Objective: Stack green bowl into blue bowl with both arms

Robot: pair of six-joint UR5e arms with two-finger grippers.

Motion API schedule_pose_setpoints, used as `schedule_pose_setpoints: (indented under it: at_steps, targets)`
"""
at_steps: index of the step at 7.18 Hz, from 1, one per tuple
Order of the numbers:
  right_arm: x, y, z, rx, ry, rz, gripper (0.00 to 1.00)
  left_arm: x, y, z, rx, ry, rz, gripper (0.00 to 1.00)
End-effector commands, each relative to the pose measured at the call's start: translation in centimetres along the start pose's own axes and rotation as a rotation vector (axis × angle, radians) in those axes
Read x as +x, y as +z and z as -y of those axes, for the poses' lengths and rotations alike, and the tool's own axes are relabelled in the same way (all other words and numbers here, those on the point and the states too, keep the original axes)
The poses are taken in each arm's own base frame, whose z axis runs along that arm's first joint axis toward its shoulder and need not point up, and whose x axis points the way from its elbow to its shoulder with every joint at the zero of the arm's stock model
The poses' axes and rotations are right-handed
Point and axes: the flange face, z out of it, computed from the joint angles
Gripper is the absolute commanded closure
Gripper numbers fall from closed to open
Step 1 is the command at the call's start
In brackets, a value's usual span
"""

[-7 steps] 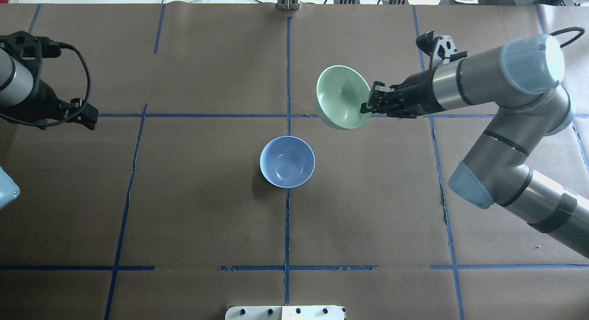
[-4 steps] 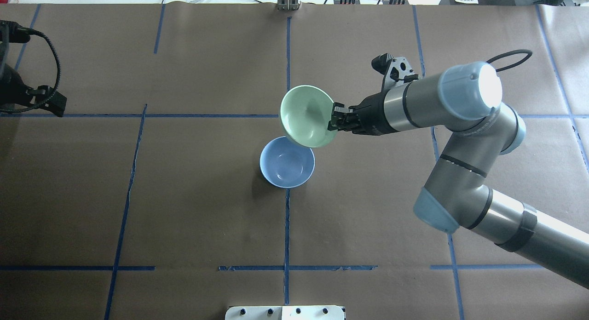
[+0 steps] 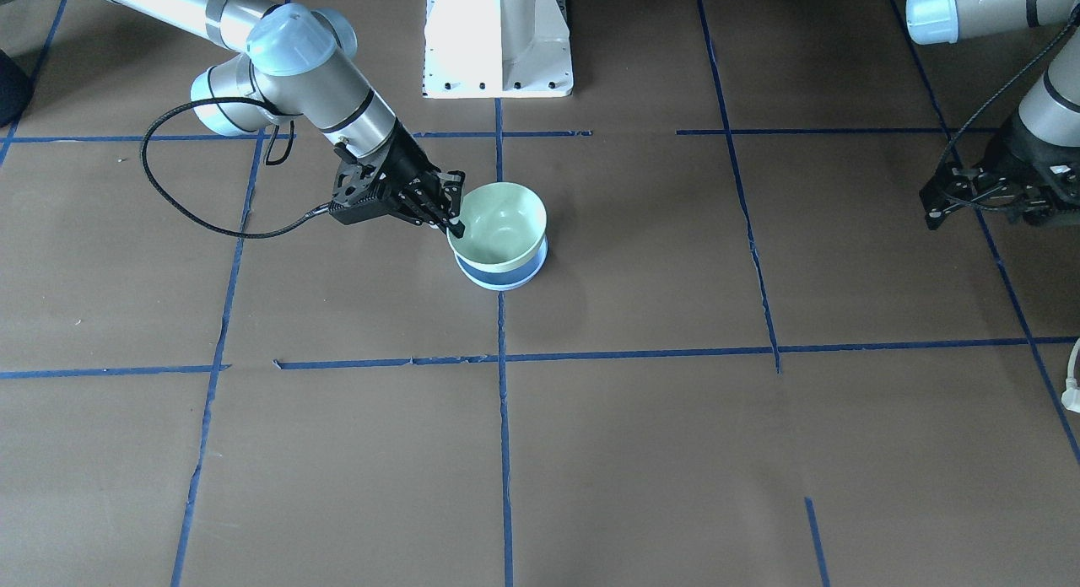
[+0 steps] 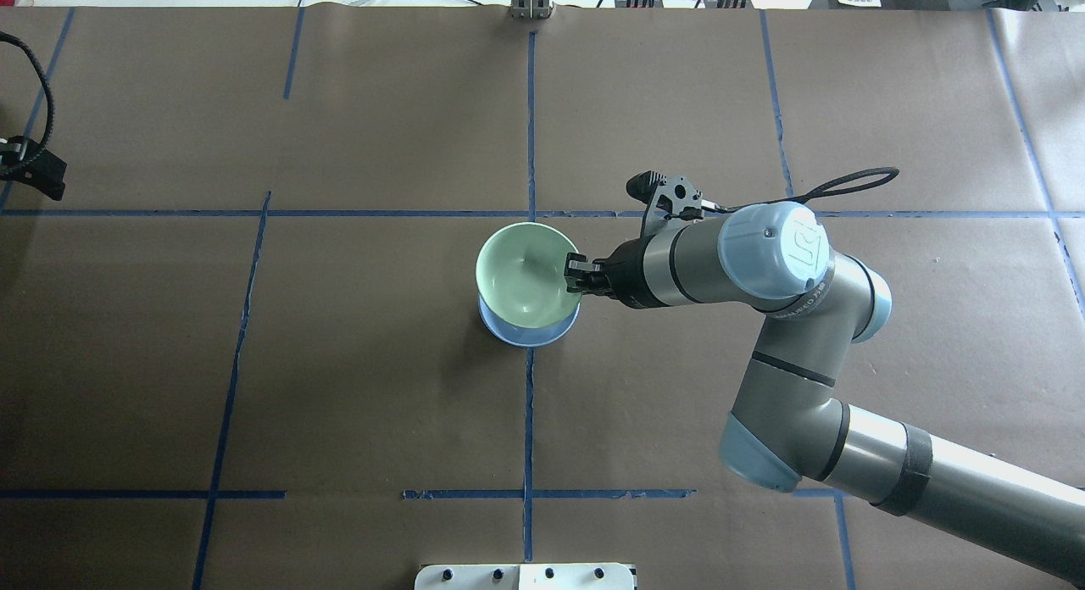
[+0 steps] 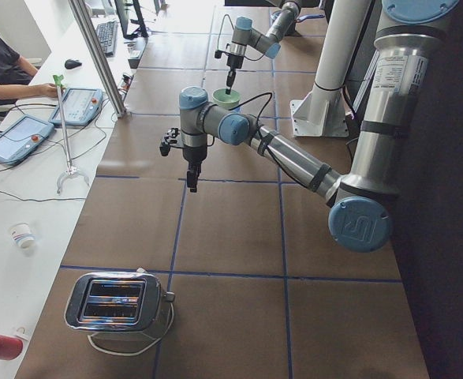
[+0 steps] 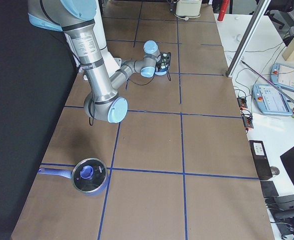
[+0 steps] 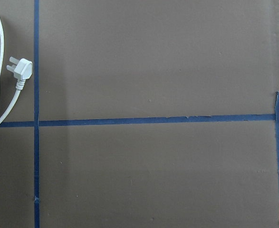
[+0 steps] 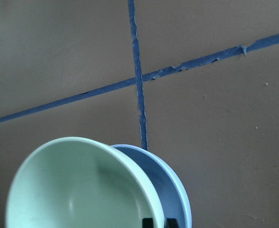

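Front view: my right gripper [image 3: 452, 224] is clamped on the rim of the green bowl [image 3: 499, 223], on the side facing my right arm. The green bowl sits inside the blue bowl [image 3: 504, 275], with only a blue band showing below it. My left gripper [image 3: 983, 197] hangs well apart at the table's side. Its fingers are apart.

Overhead: a second ago the green bowl [image 4: 519, 272] was in the air, tipped up, just beyond and slightly right of the blue bowl [image 4: 532, 336]. Now it's down over it and nearly concentric, with a blue crescent on the near side. My left gripper [image 4: 36, 173] has pulled back to the left edge.

Left side view: green bowl [image 5: 226, 95] far off under my right arm, too small for detail.

Left wrist: brown paper, blue tape [image 7: 129, 120] and a white plug [image 7: 20, 71].

Right wrist: the green rim [image 8: 77, 190] rides above the blue rim [image 8: 173, 186], slightly tilted.

Judgement: the placement is basically done, so I should let go next. The tilt may make the bowl rock as it settles.
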Motion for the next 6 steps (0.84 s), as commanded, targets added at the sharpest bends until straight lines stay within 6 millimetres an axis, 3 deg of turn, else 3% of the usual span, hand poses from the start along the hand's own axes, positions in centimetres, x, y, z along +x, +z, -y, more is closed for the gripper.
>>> schedule_pose_setpoints:
  at_steps: [1,3,4,5,6]
  targets:
    - [-0.3,-0.1,0.0,0.015,0.060,0.003,0.00,-0.1,0.1,0.0,-0.002,-0.001,0.001,0.00]
    - [-0.1,-0.7,1.3,0.036,0.064,0.003,0.00,-0.2,0.3,0.1,-0.005,-0.003,0.003,0.00]
    - [1.1,-2.1,3.7,0.059,0.068,-0.006,0.00,-0.4,0.2,0.1,-0.003,-0.002,0.004,0.00]
    - [4.5,-3.3,5.8,0.053,0.060,-0.047,0.00,-2.0,-0.3,0.6,-0.004,0.040,-0.010,0.00]
    - [6.8,-5.2,8.6,0.024,-0.010,-0.083,0.00,-4.9,-0.1,1.4,-0.036,0.062,-0.057,0.00]
